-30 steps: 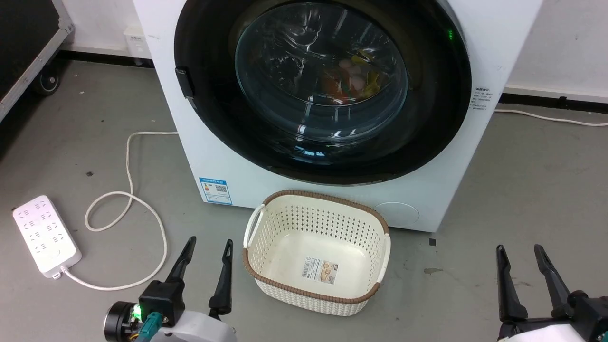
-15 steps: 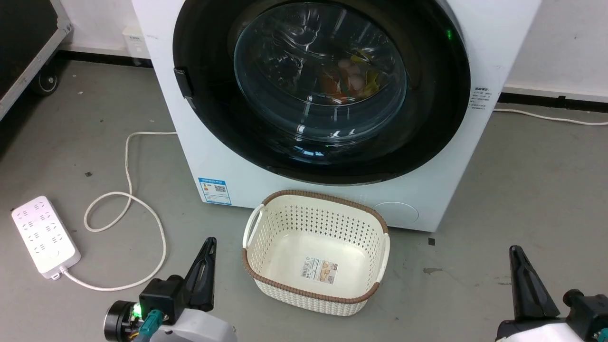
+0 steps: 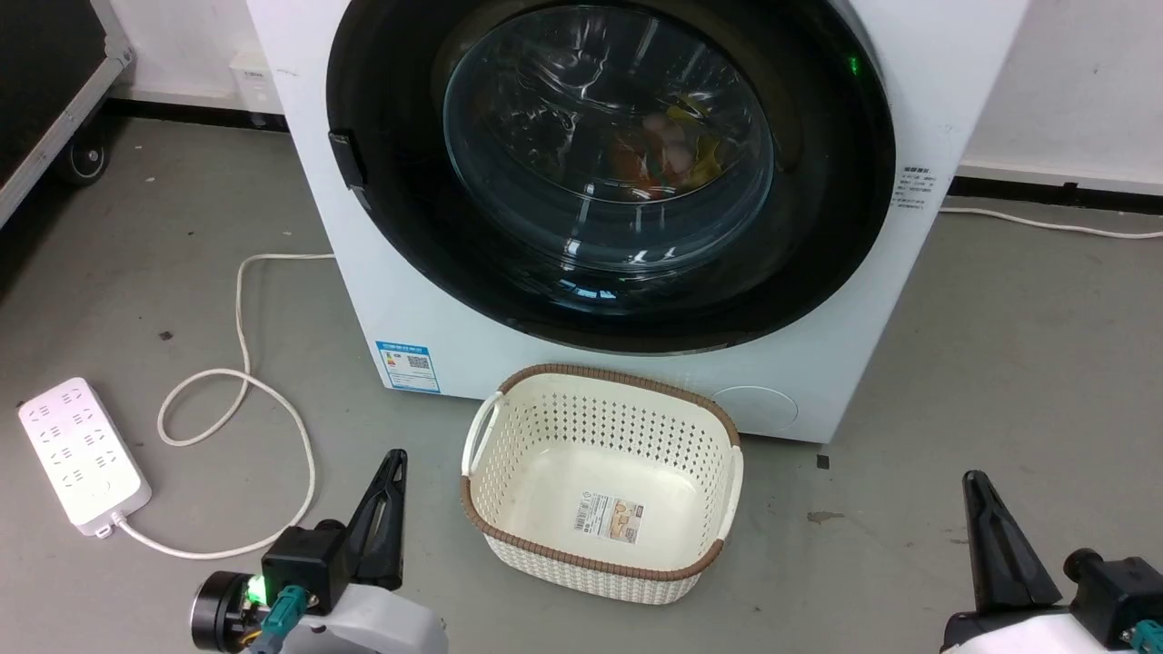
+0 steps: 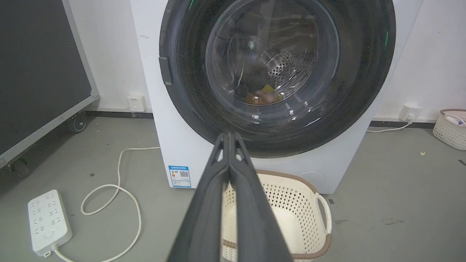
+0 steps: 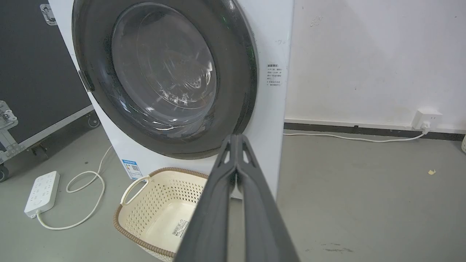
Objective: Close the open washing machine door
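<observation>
both hands (image 3: 389, 468) (image 3: 977, 490) low, fingers pressed together

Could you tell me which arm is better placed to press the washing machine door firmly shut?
Left, probably. The washing machine door already looks flush; its dark tab sits on the robot's left, nearer the shut left gripper. The right gripper, also shut, is farther.

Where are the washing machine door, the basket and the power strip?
washing machine door (image 3: 607, 145): head view, on the clear glass centre.
basket (image 3: 609, 422): head view, on its perforated back wall.
power strip (image 3: 84, 454): head view, on its white top face.
</observation>
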You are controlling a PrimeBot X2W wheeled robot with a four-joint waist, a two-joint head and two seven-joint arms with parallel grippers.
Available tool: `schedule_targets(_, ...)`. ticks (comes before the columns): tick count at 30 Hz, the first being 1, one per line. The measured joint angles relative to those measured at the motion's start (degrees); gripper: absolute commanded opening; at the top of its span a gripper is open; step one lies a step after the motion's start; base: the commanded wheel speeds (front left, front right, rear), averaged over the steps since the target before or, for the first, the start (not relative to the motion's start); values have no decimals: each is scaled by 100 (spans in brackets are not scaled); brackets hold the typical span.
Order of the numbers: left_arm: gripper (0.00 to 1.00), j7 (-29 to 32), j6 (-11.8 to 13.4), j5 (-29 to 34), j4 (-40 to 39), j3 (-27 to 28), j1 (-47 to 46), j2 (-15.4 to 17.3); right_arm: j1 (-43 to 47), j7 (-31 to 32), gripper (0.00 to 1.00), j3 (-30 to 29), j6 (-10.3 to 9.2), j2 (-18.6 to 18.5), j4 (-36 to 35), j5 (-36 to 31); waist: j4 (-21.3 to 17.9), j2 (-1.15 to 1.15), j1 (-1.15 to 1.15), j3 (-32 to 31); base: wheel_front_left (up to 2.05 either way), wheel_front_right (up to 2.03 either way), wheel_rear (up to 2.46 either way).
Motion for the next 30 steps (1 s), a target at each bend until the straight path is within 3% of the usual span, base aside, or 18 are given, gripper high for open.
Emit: schedule_targets(30, 0, 352, 71, 154, -245, 146, 12, -30, -70, 349, 0, 134, 0, 0, -69, -200, -61, 0, 0, -12, 0, 0, 0)
